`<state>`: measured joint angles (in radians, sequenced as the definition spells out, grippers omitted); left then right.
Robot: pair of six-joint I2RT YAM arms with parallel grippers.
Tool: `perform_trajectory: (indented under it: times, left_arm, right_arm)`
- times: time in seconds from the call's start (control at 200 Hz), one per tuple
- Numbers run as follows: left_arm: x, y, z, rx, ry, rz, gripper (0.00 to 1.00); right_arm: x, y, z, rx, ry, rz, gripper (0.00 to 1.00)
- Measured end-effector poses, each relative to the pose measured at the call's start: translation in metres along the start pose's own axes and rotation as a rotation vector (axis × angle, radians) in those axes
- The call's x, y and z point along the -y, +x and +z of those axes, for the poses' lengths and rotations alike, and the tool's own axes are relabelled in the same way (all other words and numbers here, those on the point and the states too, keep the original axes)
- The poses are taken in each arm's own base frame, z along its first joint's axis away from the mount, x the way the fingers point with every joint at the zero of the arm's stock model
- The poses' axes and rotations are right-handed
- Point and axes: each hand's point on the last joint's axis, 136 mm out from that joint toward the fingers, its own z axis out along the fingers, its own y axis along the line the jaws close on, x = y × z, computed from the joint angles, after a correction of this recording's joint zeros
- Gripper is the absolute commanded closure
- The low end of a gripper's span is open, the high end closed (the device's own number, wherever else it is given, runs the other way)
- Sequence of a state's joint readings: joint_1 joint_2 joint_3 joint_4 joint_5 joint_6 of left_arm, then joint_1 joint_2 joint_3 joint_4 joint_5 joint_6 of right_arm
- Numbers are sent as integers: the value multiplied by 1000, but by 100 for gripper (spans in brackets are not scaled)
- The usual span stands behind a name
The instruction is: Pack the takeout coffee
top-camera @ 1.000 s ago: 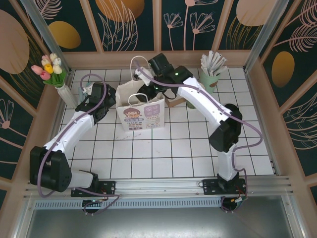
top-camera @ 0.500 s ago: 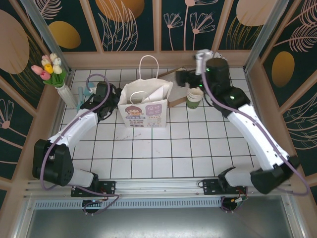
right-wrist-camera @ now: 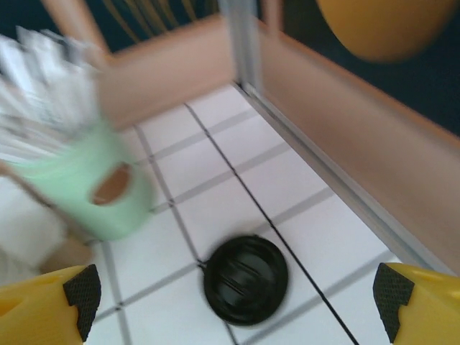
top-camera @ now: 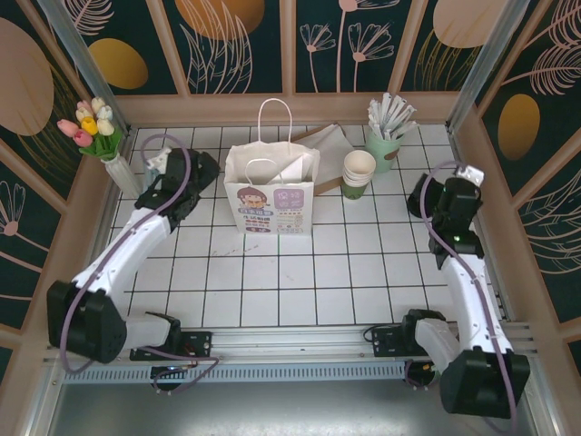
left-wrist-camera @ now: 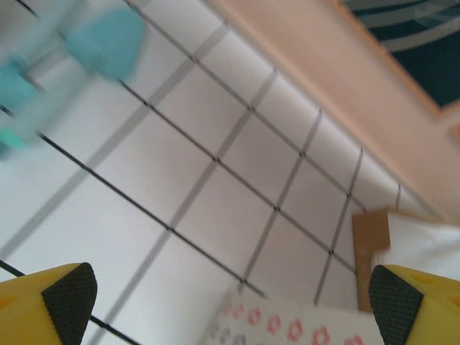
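Right hand released, empty, poised over takeout coffee at lower centre, blurred, probably for grasping | left hand released beside open paper bag

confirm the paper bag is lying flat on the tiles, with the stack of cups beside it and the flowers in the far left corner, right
Not quite. The paper bag stands upright on the tiles, mouth open, not lying flat; the top view shows it. The stack of cups is beside it and the flowers are in the far left corner.
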<state>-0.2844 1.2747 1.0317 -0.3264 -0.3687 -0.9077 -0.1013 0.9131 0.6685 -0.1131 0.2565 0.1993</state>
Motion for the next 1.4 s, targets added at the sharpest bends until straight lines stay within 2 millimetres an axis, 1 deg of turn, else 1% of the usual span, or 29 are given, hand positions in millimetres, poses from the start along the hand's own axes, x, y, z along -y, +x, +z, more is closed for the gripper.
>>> perform_trajectory:
  times: [0.075, 0.11, 0.145, 0.18, 0.24, 0.315, 0.38, 0.43, 0.53, 0.686, 0.741, 0.791, 0.901, 1.001, 1.056, 1.106, 1.176, 1.231, 1.311, 1.401]
  left_arm:
    - [-23, -29, -13, 127, -67, 26, 2]
    - [-34, -38, -17, 186, -101, 50, 1]
    - [-45, -44, -21, 238, -130, 81, 1]
    - [-57, -46, -23, 284, -162, 123, 1]
    - [-78, -43, -22, 337, -219, 200, 2]
    - [-106, -33, -12, 363, -286, 296, 1]
    - [-129, -24, -1, 359, -331, 351, 1]
    - [-143, -20, 6, 353, -354, 379, 2]
    - [-157, -11, 27, 329, -357, 417, 1]
    - [-159, 7, 60, 283, -244, 446, 1]
    - [-157, 13, 69, 268, -200, 456, 1]
    - [-152, 16, 75, 267, -150, 464, 1]
    - [-135, 10, 75, 316, -38, 466, 1]
    - [-126, 6, 69, 364, 50, 471, 1]
    - [-124, 9, 62, 390, 94, 478, 1]
    - [-126, 16, 56, 404, 124, 483, 1]
    - [-130, 26, 55, 409, 149, 492, 1]
    - [-133, 32, 57, 388, 148, 502, 1]
    - [-127, 26, 56, 410, 159, 502, 1]
    - [-119, 19, 55, 440, 170, 504, 1]
  right_arm:
    - [22, 36, 14, -53, 40, 41, 1]
    - [27, 51, 18, -73, 41, 57, 1]
    - [29, 65, 23, -93, 31, 65, 1]
    - [28, 78, 28, -113, 15, 72, 1]
    - [24, 98, 37, -148, -16, 84, 1]
    - [19, 118, 48, -200, -50, 91, 1]
    - [14, 125, 57, -218, -71, 90, 1]
    - [10, 127, 63, -216, -90, 91, 1]
    - [2, 124, 74, -185, -128, 92, 1]
    - [-17, 113, 86, -98, -196, 55, 1]
    - [-25, 112, 88, -78, -225, 25, 1]
    - [-33, 111, 89, -59, -255, -2, 1]
    - [-50, 104, 88, -5, -305, -66, 1]
    - [-67, 99, 84, 50, -352, -124, 1]
    - [-74, 100, 80, 73, -372, -155, 1]
    - [-79, 103, 76, 86, -383, -178, 1]
    - [-78, 105, 70, 111, -384, -190, 1]
    - [-72, 108, 65, 137, -372, -192, 1]
    - [-61, 114, 58, 169, -344, -190, 1]
    - [-49, 118, 61, 169, -272, -177, 1]
